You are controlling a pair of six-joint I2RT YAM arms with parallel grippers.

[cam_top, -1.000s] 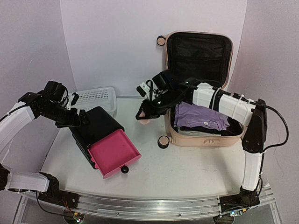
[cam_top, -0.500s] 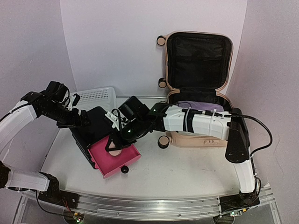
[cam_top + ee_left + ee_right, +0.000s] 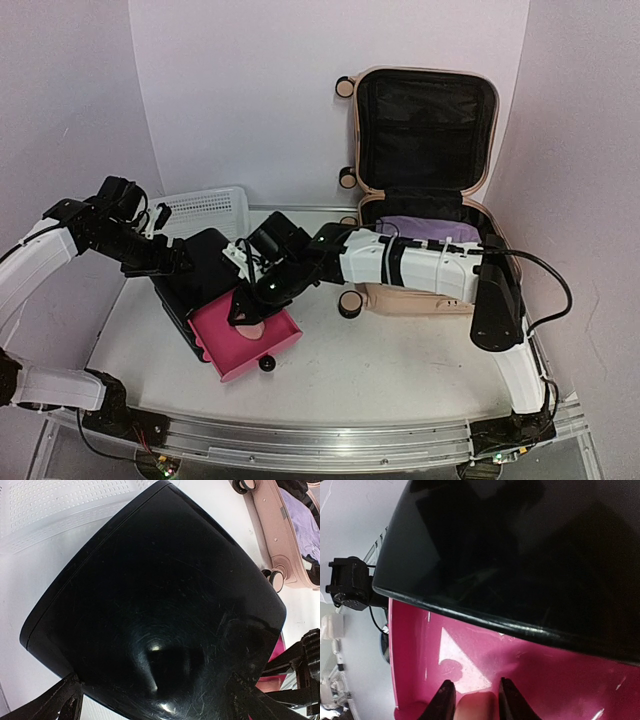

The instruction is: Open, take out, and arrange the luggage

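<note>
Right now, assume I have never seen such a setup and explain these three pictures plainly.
Two white robot arms are bolted at the near edge of a white table. One picture looks down from above and behind them; the other two come from a camera on each wrist. On the table stand a large beige-pink hard-shell suitcase, lid open, purple clothing inside, a white plastic mesh basket, and a black box with one pink drawer pulled out. The left gripper is spread wide open at the box's back. The right gripper reaches over the drawer with a small pale pink item between its fingers; whether it is gripped is unclear.
</note>
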